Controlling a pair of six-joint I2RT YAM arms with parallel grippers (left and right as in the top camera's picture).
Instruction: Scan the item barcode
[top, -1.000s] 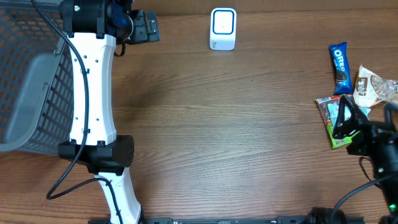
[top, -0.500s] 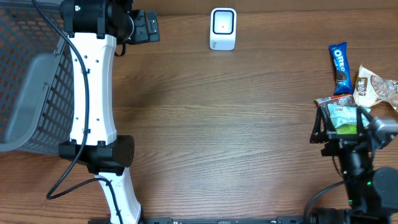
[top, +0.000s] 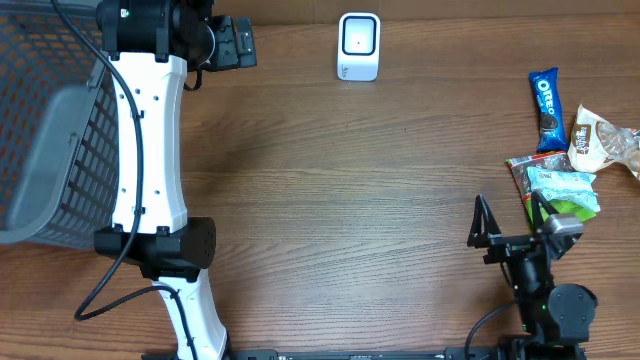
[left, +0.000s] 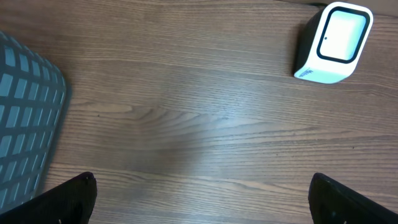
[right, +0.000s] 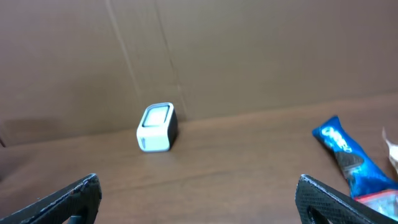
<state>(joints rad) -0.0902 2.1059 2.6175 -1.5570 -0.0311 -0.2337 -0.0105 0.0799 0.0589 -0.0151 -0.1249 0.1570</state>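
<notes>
The white barcode scanner (top: 358, 46) stands at the back centre, its screen up; it also shows in the left wrist view as scanner (left: 333, 42) and in the right wrist view as scanner (right: 157, 127). Snack items lie at the right: a blue Oreo pack (top: 546, 108) (right: 345, 155), a beige packet (top: 600, 140), a green packet (top: 527, 185) and a pale mint packet (top: 565, 188). My right gripper (top: 512, 225) (right: 199, 199) is open and empty, just left of the packets, facing the back. My left gripper (top: 240, 42) (left: 202, 202) is open and empty, left of the scanner.
A grey mesh basket (top: 45, 150) fills the left side; its corner (left: 25, 124) shows in the left wrist view. My white left arm (top: 150, 150) stretches from the front edge to the back left. A brown cardboard wall (right: 249, 56) stands behind the table.
My right gripper has drawn back from over the packets toward the front edge and to the left, still open and empty, uncovering the mint packet. The left arm has not moved.
</notes>
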